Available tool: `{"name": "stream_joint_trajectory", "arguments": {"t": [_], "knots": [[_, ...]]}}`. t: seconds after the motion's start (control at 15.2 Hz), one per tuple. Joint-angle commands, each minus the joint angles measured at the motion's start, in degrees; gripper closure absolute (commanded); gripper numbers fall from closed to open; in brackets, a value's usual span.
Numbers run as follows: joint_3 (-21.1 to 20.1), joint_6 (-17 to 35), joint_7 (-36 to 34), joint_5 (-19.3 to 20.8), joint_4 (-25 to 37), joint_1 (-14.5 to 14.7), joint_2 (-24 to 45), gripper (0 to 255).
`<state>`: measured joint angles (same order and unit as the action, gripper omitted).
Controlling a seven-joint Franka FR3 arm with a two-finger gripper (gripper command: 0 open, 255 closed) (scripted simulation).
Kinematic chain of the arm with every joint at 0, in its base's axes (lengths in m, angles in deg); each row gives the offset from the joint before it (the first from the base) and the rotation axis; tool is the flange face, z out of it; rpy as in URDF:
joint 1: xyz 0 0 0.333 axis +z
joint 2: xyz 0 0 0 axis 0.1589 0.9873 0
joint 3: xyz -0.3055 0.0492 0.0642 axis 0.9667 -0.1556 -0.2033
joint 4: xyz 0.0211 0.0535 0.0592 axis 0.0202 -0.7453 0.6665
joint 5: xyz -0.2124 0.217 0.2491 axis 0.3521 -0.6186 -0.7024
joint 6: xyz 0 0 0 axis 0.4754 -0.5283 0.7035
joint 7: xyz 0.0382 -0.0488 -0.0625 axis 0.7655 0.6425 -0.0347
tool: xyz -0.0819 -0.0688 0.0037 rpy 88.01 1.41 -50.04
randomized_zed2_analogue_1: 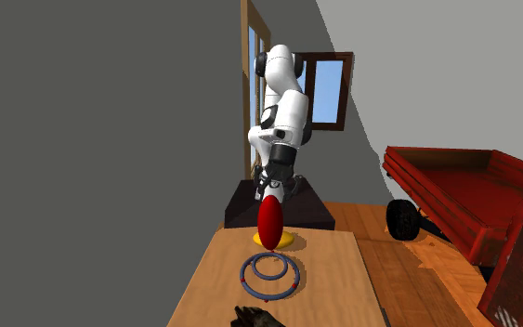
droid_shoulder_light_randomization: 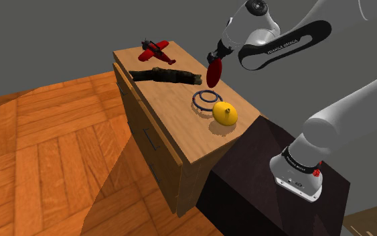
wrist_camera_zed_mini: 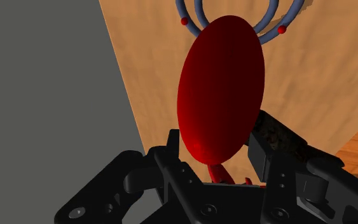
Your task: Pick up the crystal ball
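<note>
The crystal ball [droid_shoulder_light_randomization: 214, 69] is a dark red, egg-shaped body on a short stem. It hangs above the wooden cabinet top [droid_shoulder_light_randomization: 173, 127], clear of the surface. My black gripper [droid_shoulder_light_randomization: 218, 53] is shut on its upper end. In the second exterior view the ball [randomized_zed2_analogue_1: 269, 223] hangs below the gripper [randomized_zed2_analogue_1: 270, 193], over the far part of the top. In the wrist view the ball [wrist_camera_zed_mini: 222, 95] stands out from between the fingers of the gripper [wrist_camera_zed_mini: 217, 143], which clasp it from both sides.
Blue wire rings [droid_shoulder_light_randomization: 206, 100] with small red beads lie flat on the top under the ball. A yellow lemon-like thing [droid_shoulder_light_randomization: 225, 112] sits near the stand [droid_shoulder_light_randomization: 267, 181]. A dark branch [droid_shoulder_light_randomization: 167, 76] and a red toy plane [droid_shoulder_light_randomization: 155, 49] lie farther away. A red cart [randomized_zed2_analogue_1: 464, 200] stands on the floor.
</note>
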<state>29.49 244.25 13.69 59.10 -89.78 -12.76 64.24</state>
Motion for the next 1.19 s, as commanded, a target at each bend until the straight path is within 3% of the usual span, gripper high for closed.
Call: {"name": "stream_joint_trajectory", "arguments": {"t": [0.0,1.12], "knots": [[0.0,0.0,0.0,0.0,-0.1,0.0,0.1,255],[3.5,-11.5,9.6,-9.7,5.7,5.1,-6.0,255]]}}
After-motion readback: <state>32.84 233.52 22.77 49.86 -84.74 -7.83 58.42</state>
